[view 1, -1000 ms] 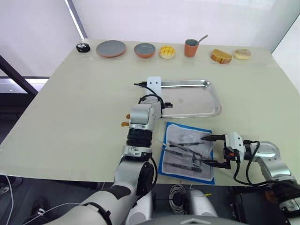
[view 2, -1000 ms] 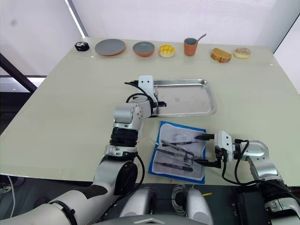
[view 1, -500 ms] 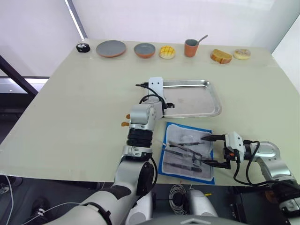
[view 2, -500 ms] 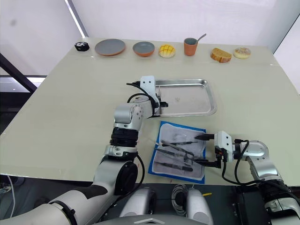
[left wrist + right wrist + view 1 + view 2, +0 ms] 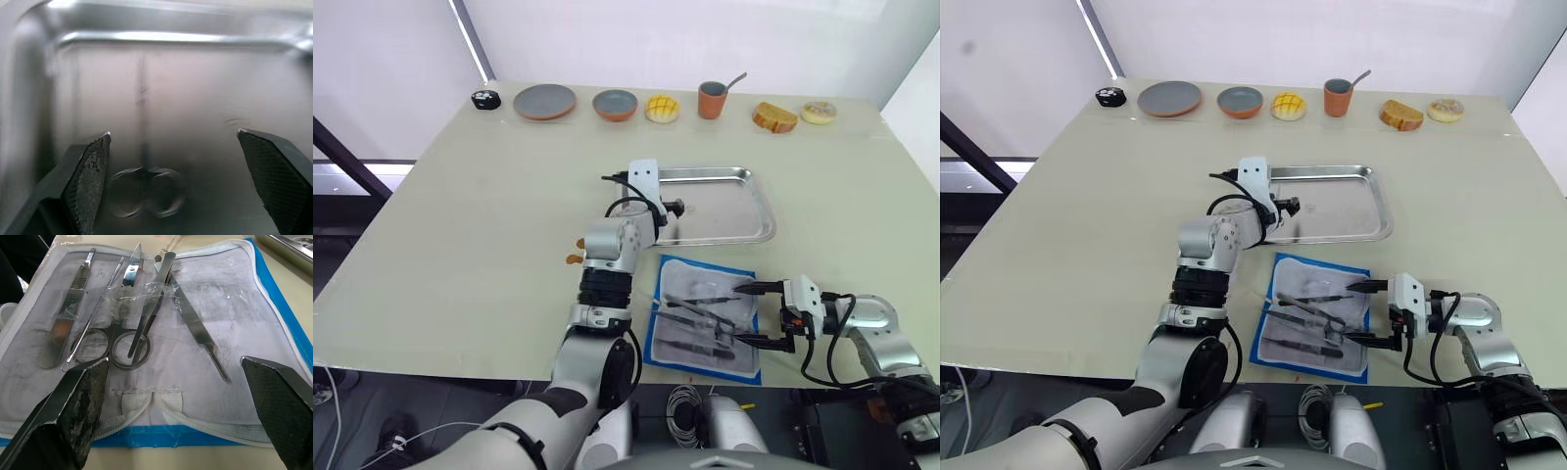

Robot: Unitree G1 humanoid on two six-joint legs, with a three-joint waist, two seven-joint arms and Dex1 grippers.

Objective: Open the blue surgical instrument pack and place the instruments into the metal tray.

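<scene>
Over the last second my left pincer (image 5: 674,207) has slid further in over the near left part of the metal tray (image 5: 759,196), and it now hangs above the tray floor with its fingers (image 5: 88,181) spread wide and nothing between them; my left wrist view shows one pair of scissors (image 5: 143,196) lying on the steel just beneath, ring handles nearest the camera. Moving right along the bench (image 5: 460,245), the blue surgical instrument pack (image 5: 704,317) lies opened flat just in front of the tray, its grey-white lining facing up. On that lining rest the remaining instruments (image 5: 139,318): scissors, forceps and slim handles, side by side, with a strip of clear tape (image 5: 142,293) across several of them. My right pincer (image 5: 760,313) sits at the pack's right edge, low to the bench, fingers (image 5: 78,411) wide apart and pointing across the lining, gripping nothing and not touching any instrument
</scene>
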